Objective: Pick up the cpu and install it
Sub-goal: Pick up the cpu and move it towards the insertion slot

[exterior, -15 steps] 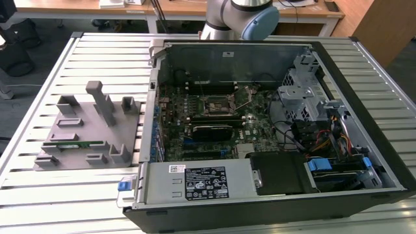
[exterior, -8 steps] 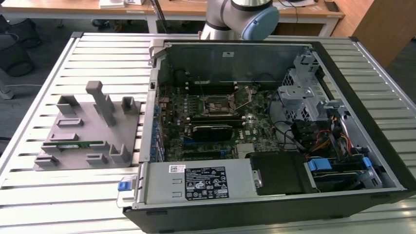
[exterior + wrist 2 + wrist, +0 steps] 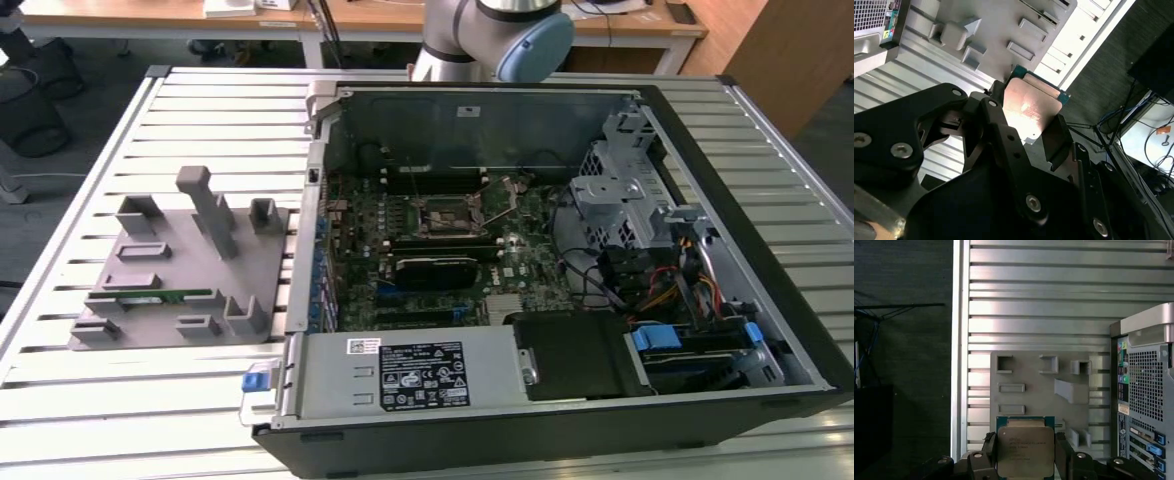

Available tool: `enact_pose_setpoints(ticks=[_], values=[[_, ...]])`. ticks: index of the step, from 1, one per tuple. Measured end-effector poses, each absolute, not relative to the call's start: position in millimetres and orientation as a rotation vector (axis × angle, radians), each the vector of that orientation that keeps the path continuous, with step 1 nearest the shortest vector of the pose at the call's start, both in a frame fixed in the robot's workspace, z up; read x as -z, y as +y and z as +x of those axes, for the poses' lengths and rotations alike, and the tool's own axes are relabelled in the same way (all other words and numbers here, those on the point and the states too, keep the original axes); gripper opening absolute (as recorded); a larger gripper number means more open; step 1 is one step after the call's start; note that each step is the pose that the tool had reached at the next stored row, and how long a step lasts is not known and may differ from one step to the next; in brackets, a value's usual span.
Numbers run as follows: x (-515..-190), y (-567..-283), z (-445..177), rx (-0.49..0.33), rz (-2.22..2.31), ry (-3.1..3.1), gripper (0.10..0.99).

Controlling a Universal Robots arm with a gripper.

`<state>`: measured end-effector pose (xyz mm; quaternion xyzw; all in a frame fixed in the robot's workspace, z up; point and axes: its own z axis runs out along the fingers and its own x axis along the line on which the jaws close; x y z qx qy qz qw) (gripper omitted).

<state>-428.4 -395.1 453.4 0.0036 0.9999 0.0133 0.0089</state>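
Note:
The cpu [image 3: 1025, 450] [image 3: 1031, 107] is a flat square chip with a shiny metal top and a green rim. My gripper [image 3: 1025, 462] [image 3: 1029, 125] is shut on it, with one black finger [image 3: 990, 452] on each of two opposite edges, as both wrist views show. It hangs high above the grey parts fixture [image 3: 1044, 390] [image 3: 180, 270] on the slatted table. In the exterior view the open computer case [image 3: 534, 250] lies on its side, and the motherboard's square socket [image 3: 441, 213] is near its middle. The arm [image 3: 487, 35] enters at that view's far edge.
A thin green memory stick [image 3: 174, 296] lies on the fixture. Inside the case are a black heatsink block [image 3: 430, 268], a drive cage [image 3: 621, 190], loose cables [image 3: 667, 290] and the power supply [image 3: 414, 372]. The case's rear panel [image 3: 1146, 390] stands beside the fixture. The table edge [image 3: 958, 365] borders dark floor.

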Motion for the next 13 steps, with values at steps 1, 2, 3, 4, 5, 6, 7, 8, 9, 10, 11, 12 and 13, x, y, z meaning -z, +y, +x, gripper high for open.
enact_pose_setpoints(ticks=[1, 2, 3, 4, 5, 6, 7, 8, 9, 10, 11, 12, 13], values=[[-453, -395, -425, -0.041, 0.011, 3.124, 0.541], [-453, -395, -423, -0.041, 0.011, 3.124, 0.541], [-453, -395, -420, -0.041, 0.011, 3.123, 0.541], [-453, -395, -417, -0.041, 0.012, 3.123, 0.541], [-453, -395, -414, -0.041, 0.011, 3.124, 0.541], [-453, -395, -412, -0.041, 0.011, 3.124, 0.541], [-453, -395, -409, -0.041, 0.011, 3.124, 0.541], [-453, -395, -407, -0.041, 0.012, 3.124, 0.541], [-453, -395, -404, -0.041, 0.011, 3.123, 0.541], [-453, -395, -402, -0.041, 0.011, 3.124, 0.541], [-453, -395, -399, -0.041, 0.011, 3.124, 0.541], [-453, -395, -397, -0.041, 0.011, 3.124, 0.541], [-453, -395, -394, -0.041, 0.011, 3.124, 0.541]])
